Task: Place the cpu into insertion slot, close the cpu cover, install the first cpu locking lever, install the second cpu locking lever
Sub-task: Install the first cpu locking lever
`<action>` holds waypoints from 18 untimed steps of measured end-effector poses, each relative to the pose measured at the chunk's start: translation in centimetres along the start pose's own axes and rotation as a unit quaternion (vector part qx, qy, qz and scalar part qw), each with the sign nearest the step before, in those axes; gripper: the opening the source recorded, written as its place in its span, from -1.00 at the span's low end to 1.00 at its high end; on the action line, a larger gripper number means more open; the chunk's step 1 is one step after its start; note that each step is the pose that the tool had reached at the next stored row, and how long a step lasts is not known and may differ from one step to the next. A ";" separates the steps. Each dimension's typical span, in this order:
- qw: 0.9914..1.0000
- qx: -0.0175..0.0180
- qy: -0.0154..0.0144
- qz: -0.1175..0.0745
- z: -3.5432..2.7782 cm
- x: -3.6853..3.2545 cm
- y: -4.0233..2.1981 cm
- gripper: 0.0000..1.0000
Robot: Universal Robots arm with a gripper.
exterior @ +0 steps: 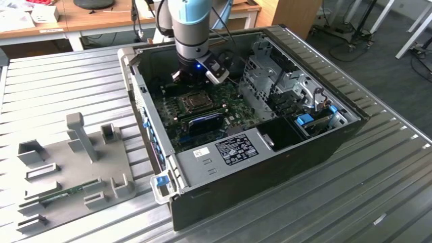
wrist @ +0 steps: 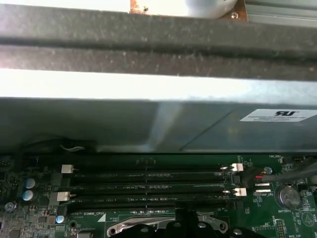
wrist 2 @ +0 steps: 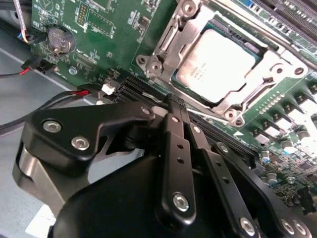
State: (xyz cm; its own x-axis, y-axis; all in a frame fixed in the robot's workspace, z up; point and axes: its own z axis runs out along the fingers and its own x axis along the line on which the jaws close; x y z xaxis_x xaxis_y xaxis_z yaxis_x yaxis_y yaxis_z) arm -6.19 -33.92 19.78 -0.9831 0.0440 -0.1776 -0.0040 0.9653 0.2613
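Ribbed metal table (exterior: pixel 378 202), wooden desks (exterior: pixel 88 20) behind

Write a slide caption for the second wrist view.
Closed gripper hovers near the cpu, seated beneath the lowered cpu cover on the green motherboard.

Black open tower case (exterior: pixel 284 167) on ribbed grey metal bench (exterior: pixel 378 202); grey fixture plate (exterior: pixel 71 174) at its 8 o'clock, exterior view. Silver coin battery (wrist 2: pixel 58 40) on green motherboard (wrist 2: pixel 106 22); black memory slots (wrist: pixel 148 187).

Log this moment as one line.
grey square cpu chip seated | silvery hinged cpu cover frame closed over it | gripper shut, empty, over green motherboard beside cover
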 end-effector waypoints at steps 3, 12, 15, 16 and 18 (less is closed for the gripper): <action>1.000 0.000 -0.001 0.000 -0.18 -0.03 0.12 -0.79; 1.000 0.000 -0.008 0.000 -0.66 -0.12 1.01 -0.79; 1.000 0.000 -0.009 0.000 -0.65 -0.12 1.04 -0.79; 1.000 0.000 -0.009 0.000 -0.65 -0.12 1.04 -0.79; 1.000 0.000 -0.009 0.000 -0.59 -0.11 1.03 -0.79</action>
State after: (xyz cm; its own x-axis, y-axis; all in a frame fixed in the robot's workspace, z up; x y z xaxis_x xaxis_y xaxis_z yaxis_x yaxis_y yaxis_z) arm -6.20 -33.09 20.62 -0.9797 0.0483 -0.1946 -0.0045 0.9651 0.2620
